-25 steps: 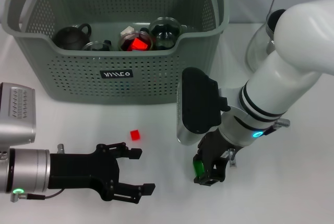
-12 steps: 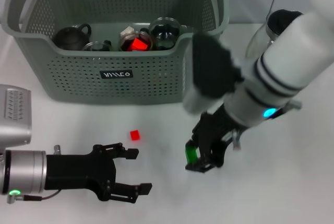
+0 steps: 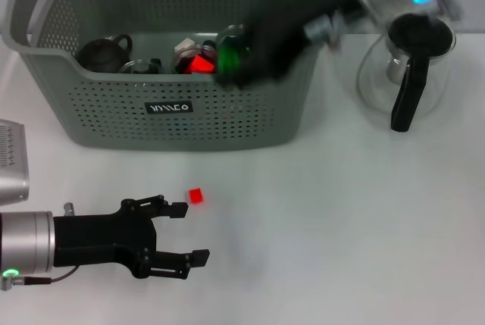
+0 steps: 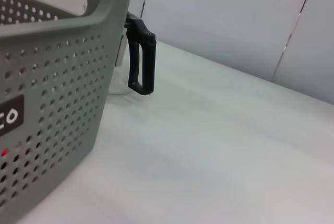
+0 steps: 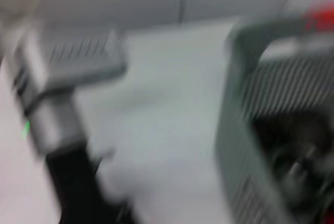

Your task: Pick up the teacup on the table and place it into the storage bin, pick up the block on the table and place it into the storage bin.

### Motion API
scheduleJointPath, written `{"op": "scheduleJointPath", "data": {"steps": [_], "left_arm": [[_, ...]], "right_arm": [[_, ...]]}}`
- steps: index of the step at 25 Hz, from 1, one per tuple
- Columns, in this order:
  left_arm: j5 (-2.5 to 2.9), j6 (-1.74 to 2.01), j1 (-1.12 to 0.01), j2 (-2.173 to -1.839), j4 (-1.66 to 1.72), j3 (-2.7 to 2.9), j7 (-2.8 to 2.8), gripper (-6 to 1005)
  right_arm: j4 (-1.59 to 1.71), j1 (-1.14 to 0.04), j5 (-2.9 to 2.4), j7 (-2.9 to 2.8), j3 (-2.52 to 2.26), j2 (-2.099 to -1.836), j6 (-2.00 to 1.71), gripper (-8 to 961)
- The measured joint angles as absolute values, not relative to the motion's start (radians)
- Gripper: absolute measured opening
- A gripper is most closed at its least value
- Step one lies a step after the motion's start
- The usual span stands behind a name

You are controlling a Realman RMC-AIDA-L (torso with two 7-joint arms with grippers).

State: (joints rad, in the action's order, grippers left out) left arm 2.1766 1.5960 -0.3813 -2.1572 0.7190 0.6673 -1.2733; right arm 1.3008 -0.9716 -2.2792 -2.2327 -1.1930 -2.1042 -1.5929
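Note:
The grey-green storage bin [image 3: 167, 124] stands at the back of the table and holds a dark teapot [image 3: 102, 52], glass cups and a red piece. My right gripper [image 3: 236, 64], blurred by motion, is over the bin's front right rim, shut on a small green block [image 3: 226, 55]. A small red block [image 3: 196, 195] lies on the table in front of the bin. My left gripper [image 3: 182, 232] is open and empty, low over the table just near of the red block. No teacup shows on the table.
A glass kettle [image 3: 409, 60] with a black handle stands right of the bin; its handle [image 4: 141, 57] and the bin wall [image 4: 52, 104] show in the left wrist view. The blurred right wrist view shows the bin [image 5: 271, 130] and my left arm [image 5: 57, 98].
My right gripper lifted the green block off the table and swung it up and back to the bin's front right rim. My left gripper drew back slightly to the left.

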Motion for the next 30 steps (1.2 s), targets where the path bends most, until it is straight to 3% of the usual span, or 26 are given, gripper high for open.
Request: {"op": "scheduleJointPath", "data": {"steps": [12, 22, 29, 30], "left_arm": [[2.168, 1.586, -0.391, -2.155, 0.719, 0.657, -1.276, 937], [2.166, 1.587, -0.401, -2.154, 0.734, 0.656, -1.277, 937], [2.166, 1.584, -0.420, -2.154, 0.743, 0.656, -1.276, 937], [2.166, 1.580, -0.424, -2.153, 0.744, 0.657, -1.274, 937]], "right_arm": [[1.003, -1.107, -2.359, -2.330, -1.203, -2.100, -1.108, 559], [1.041, -1.054, -2.366, -2.324, -1.244, -2.101, -1.046, 618], [1.297, -0.822, -2.040, -2.170, -1.237, -2.099, -1.282, 937], [1.297, -0.822, -2.040, -2.170, -1.237, -2.099, -1.282, 937]]}}
